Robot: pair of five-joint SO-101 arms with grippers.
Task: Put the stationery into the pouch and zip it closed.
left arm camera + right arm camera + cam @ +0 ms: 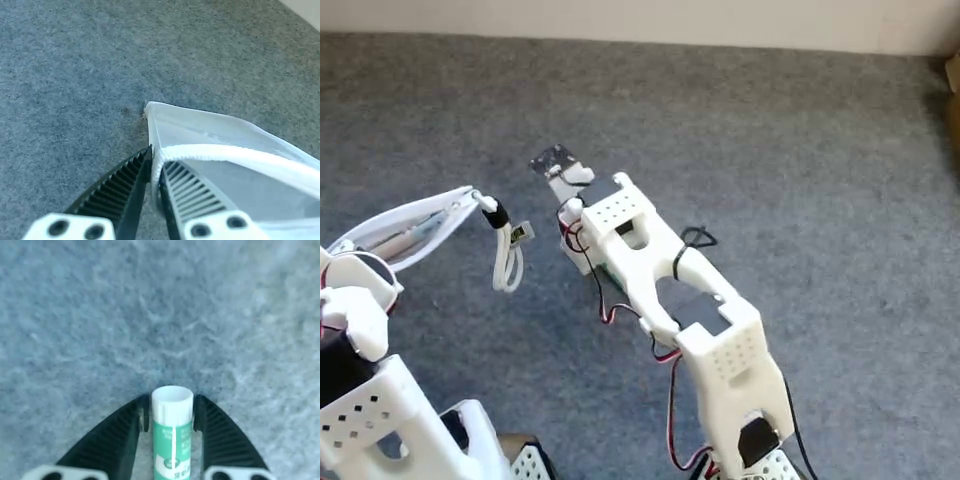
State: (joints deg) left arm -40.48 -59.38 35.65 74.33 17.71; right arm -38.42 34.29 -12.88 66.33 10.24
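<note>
The left gripper point(152, 156) is closed on the rim of the white mesh pouch point(225, 132); the cloth edge is pinched between its two ribbed jaws. From the fingertips the pouch stretches forward to a pointed corner. In the high view its mouth looks parted, and something long and thin shows through the mesh, but I cannot tell what it is. At the end of the pouch farthest from this gripper a white strap point(505, 262) hangs in a loop; a small tag point(521, 233) is just beside it, with print too small to read.

The right gripper point(171, 407) is closing on a glue stick point(172, 445); its jaws are on both sides just under the white cap point(172, 399), which reaches a little past the fingertips. The green label point(186, 440) carries white print, cut off by the picture edge and not readable. This gripper is near the strap end of the pouch but apart from it. Ahead of its fingertips the grey carpet point(800, 150) runs on to a pale strip point(620, 20) at the far edge.
</note>
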